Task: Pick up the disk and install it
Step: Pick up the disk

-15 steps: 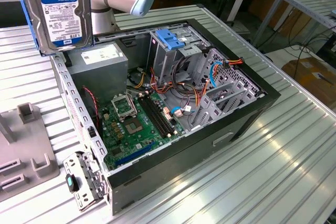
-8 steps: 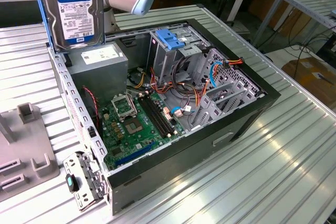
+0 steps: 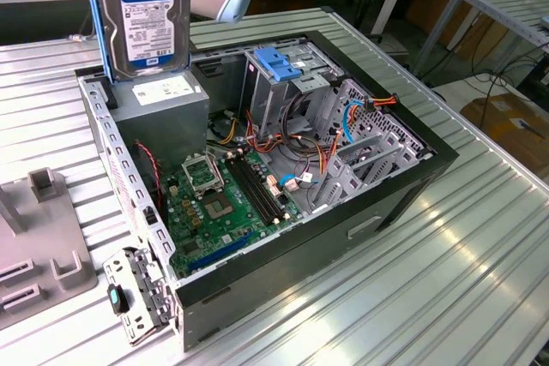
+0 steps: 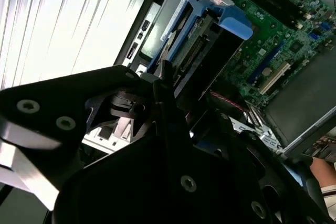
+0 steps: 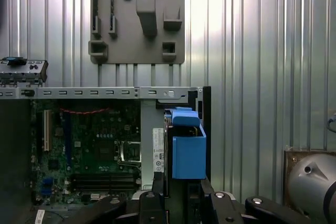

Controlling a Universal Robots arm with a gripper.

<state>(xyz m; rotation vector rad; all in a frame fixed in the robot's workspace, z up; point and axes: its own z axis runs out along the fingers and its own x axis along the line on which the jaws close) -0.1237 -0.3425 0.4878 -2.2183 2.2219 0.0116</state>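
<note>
Grips the disk (image 3: 146, 19) in the tool (image 5: 181, 199), with jaws closed against its two flat faces, and so hangs it on edge straight below the tool, blue carrier rail down both long sides. Holds it high over the open computer case (image 3: 403, 190), touching nothing inside, probably so that no corner snags on cables or brackets. Below the tool: the grey power supply (image 3: 163, 109) and, just beside that, the motherboard (image 3: 223, 203). Farther off to one side of the tool, inside the case: the drive cage (image 3: 287, 92) with its blue latch (image 3: 276, 63), well apart from the disk and not yet holding it. Outside the case, on the ribbed metal surface (image 3: 446, 297): a grey fixture plate (image 3: 43, 255). Judging by the slotted cage, upright hold likely chosen to let the disk slide in edge-first
</note>
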